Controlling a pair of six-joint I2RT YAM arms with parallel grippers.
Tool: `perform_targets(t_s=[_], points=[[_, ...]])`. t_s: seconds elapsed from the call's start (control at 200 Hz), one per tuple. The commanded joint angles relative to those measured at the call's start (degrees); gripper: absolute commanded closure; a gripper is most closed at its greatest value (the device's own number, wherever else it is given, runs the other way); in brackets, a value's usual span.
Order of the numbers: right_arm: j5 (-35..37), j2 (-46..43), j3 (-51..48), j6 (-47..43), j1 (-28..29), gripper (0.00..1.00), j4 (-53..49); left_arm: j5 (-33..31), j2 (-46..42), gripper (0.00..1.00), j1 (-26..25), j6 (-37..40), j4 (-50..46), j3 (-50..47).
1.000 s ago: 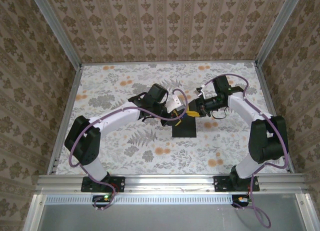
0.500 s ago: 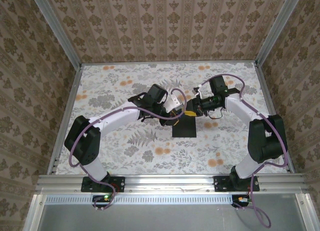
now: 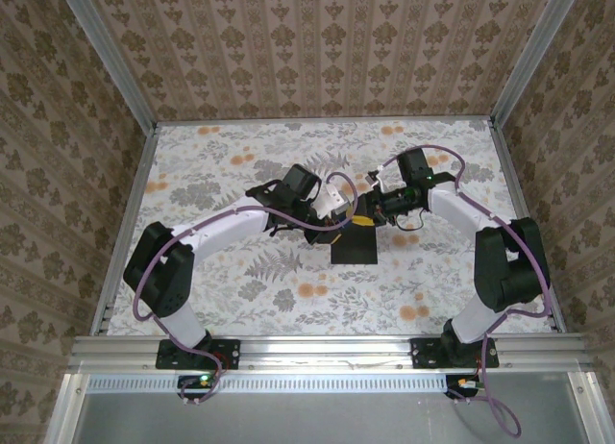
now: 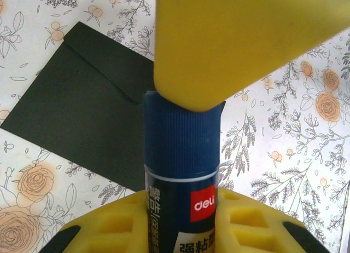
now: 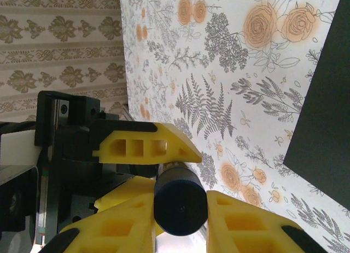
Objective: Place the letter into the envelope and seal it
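The black envelope (image 3: pixel 354 244) lies flat on the floral tablecloth, its flap folded down (image 4: pixel 82 116); its edge also shows at the right of the right wrist view (image 5: pixel 328 116). The letter is hidden. Just above the envelope's far edge, my two grippers meet end to end on a dark blue glue stick (image 4: pixel 180 171). My left gripper (image 3: pixel 336 211) (image 4: pixel 182 203) is shut on the stick's labelled body. My right gripper (image 3: pixel 373 209) (image 5: pixel 180 209) is shut on the stick's ribbed cap end (image 5: pixel 180 201).
The floral tablecloth (image 3: pixel 240 165) covers the table, with patterned walls at the back and both sides. An aluminium rail (image 3: pixel 327 348) runs along the near edge by the arm bases. The right gripper's finger sits close in front of the left wrist camera.
The right gripper has barely moved, and the two still sit close together over the envelope's far edge. The left arm has barely moved.
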Motion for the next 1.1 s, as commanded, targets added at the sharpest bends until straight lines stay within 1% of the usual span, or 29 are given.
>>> perform_targets(t_s=[0.0,0.32,0.535,0.86,0.985,1.045,1.095], points=[[-4.37,0.49,1.41,-1.47,1.95,0.74,-4.46,2.15,-1.87,1.00,-0.02,-0.77,9.80,-0.34],[-4.05,1.16,4.33,-4.09,0.06,0.73,-8.41,3.44,-2.20,1.00,0.84,0.27,8.50,-2.54],[-3.67,1.33,5.57,-5.32,-1.20,0.62,-10.12,3.60,-2.12,1.00,1.24,0.10,8.46,-3.42],[-3.04,-0.03,8.08,-8.22,-5.13,0.61,-14.52,3.02,-2.02,1.00,2.05,-1.24,8.74,-4.91],[-1.95,-1.08,8.41,-9.03,-6.95,0.60,-15.73,1.71,-2.40,1.00,2.72,-3.66,8.22,-4.88],[-1.02,-1.57,8.75,-9.48,-7.55,0.59,-16.39,-0.71,-2.81,1.00,2.79,-5.33,7.18,-4.42],[-0.46,-1.97,8.65,-9.39,-8.08,0.57,-16.23,-3.93,-3.15,1.00,2.81,-7.48,5.95,-3.94]])
